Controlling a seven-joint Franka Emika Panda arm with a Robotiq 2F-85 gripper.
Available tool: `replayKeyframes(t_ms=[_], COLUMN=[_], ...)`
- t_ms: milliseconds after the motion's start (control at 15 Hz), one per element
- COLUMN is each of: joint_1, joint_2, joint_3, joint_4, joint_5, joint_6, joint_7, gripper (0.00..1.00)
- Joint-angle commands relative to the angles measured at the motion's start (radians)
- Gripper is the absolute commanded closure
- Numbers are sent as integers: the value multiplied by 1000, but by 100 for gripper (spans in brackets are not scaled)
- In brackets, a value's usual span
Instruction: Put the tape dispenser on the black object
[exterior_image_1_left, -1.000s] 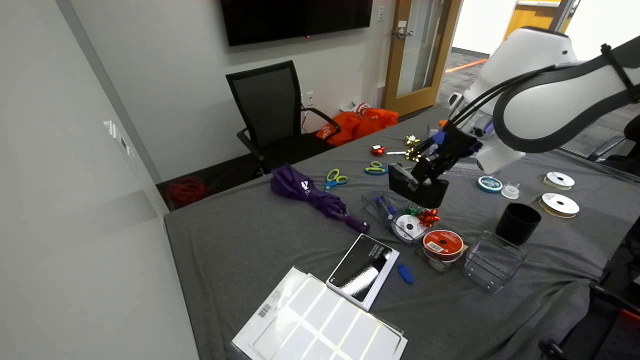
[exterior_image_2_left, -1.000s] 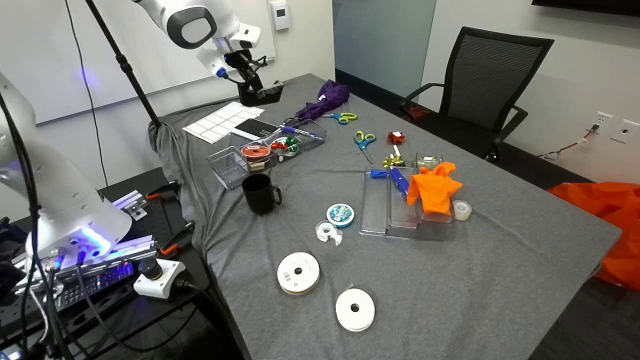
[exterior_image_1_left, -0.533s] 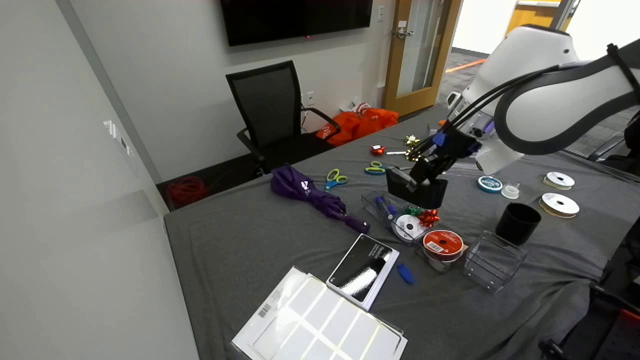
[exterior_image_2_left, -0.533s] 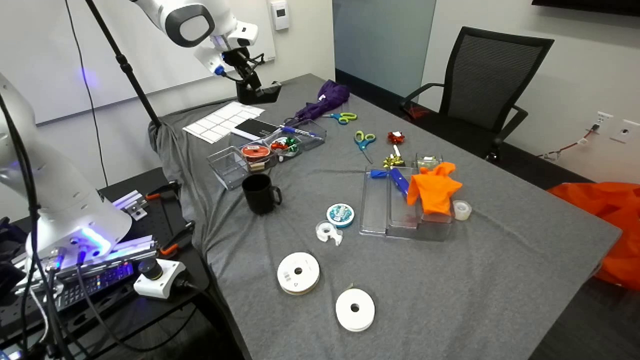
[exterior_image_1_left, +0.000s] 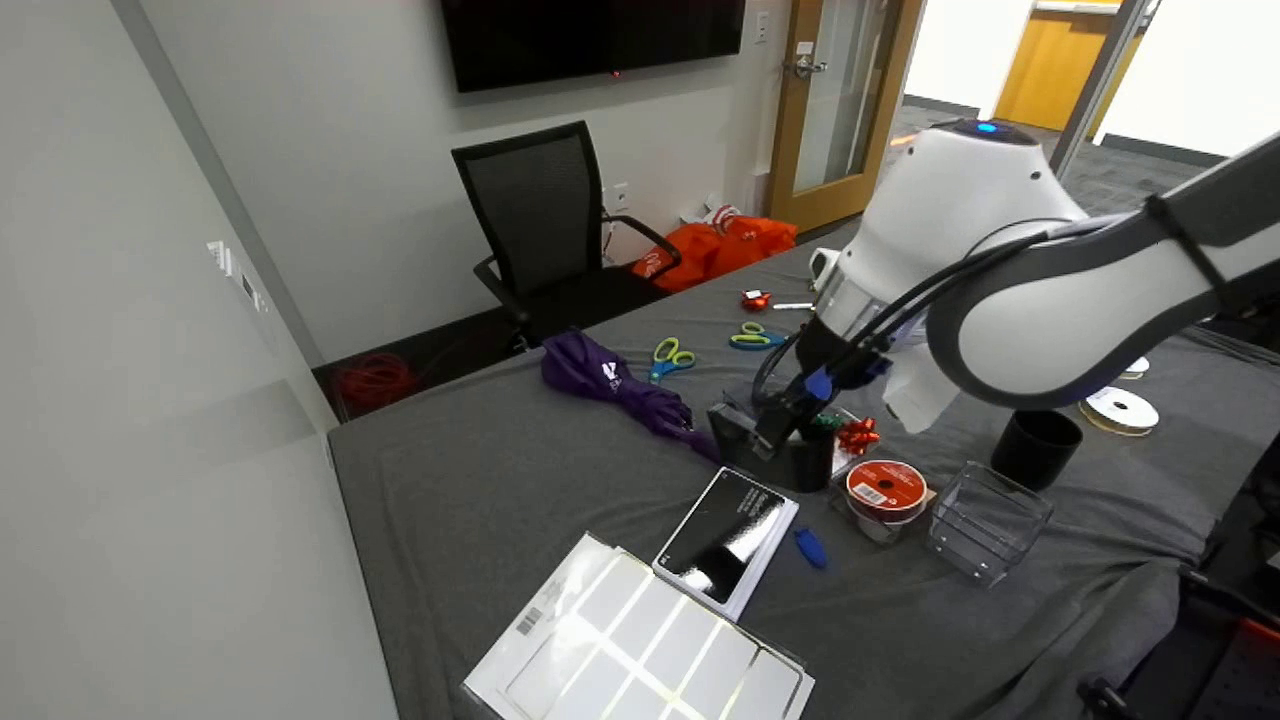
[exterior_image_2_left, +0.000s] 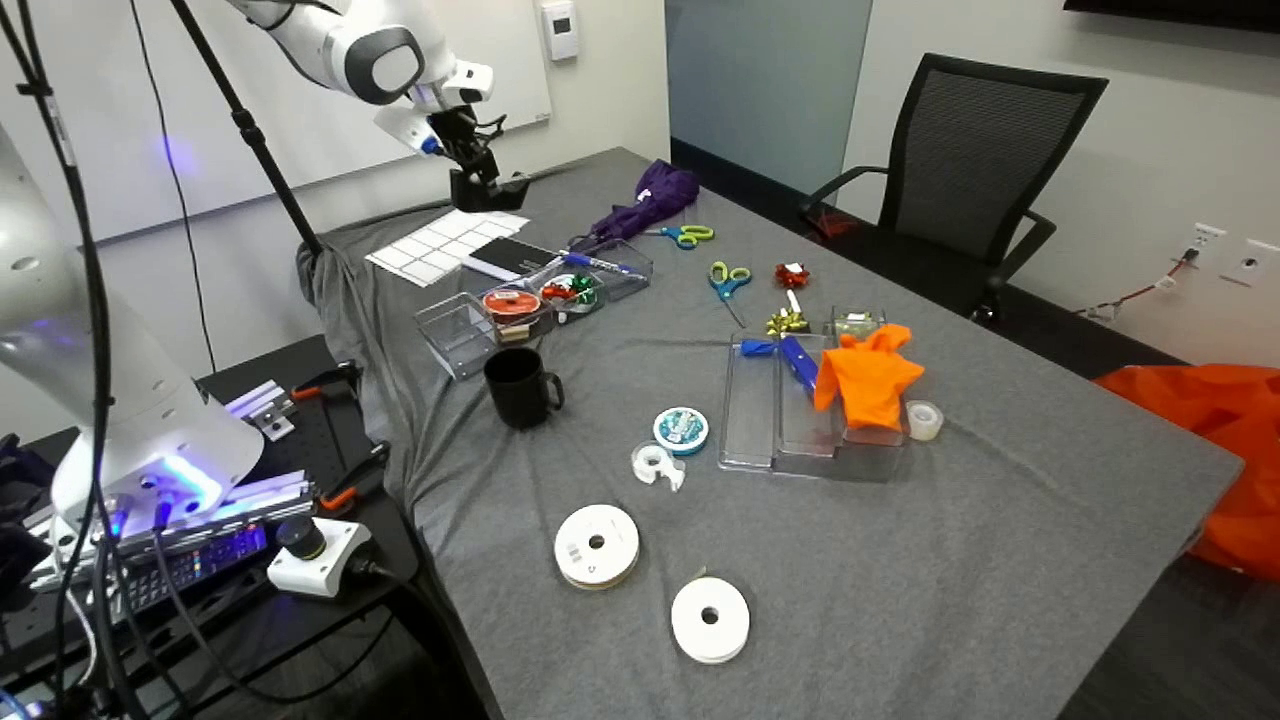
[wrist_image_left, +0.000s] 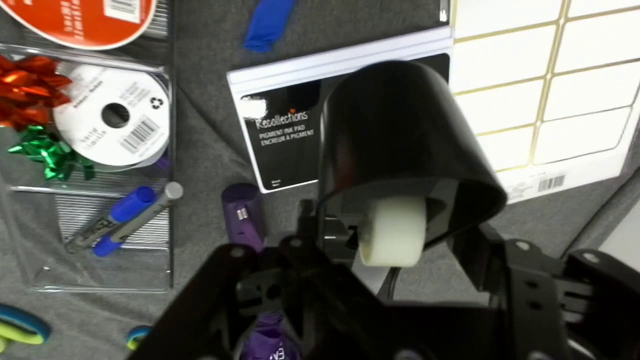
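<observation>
Our jaws pinch the tape dispenser (wrist_image_left: 400, 125), raised above the counter (exterior_image_1_left: 470, 480) toward its edge by the whiteboard (exterior_image_2_left: 320, 130); in our wrist view it partly hides the black ink pad (wrist_image_left: 285, 155).

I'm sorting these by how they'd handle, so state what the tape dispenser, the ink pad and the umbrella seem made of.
Tape dispenser: likely hard plastic, smooth and semi-glossy; soft reflections show on its curved black shell.
Ink pad: glossy black top with bright glare, perhaps coated card or plastic.
Umbrella: probably thin fabric with low sheen, gathered in folds.
</observation>
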Motion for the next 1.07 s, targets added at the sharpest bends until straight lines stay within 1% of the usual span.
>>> replayKeyframes(t_ms=[0,200,333,400,600,933,1000], joint_1=[74,165,215,229,247,237,235], joint_2=[151,264,324,347,383,378,369], joint_3=[-42,-154,-218,-238,-260,-239,-234], joint_4=[117,185,223,234,239,222,218], joint_5=[-147,-303,-355,-365,-358,-331,-328], joint_6=[58,101,103,96,95,73,43], joint_7=[116,231,266,268,248,222,214], gripper=[59,59,59,59,59,59,50])
